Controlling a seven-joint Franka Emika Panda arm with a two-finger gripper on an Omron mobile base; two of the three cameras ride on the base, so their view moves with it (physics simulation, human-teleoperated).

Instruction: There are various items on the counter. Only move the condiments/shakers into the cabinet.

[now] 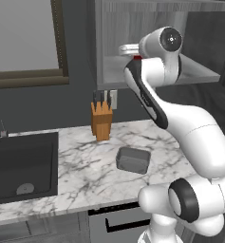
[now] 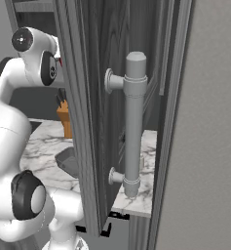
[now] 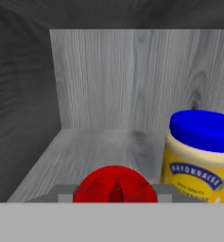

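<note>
Here the gripper, fingertips hidden, clamps the red squeeze bottle inside the cabinet.

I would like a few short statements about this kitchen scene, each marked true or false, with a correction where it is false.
1. The blue-lidded yellow mayonnaise jar stands on the shelf inside the grey wood-grain wall cabinet. True.
2. The grey rectangular pan sits in the dark sink basin. False: it lies on the white marble-patterned counter.
3. The gripper is shut on the red squeeze bottle. True.
4. The wooden knife block is in the cabinet. False: it stands on the counter near the wall.
5. The jar's lid is off. False: the blue lid is on.
</note>
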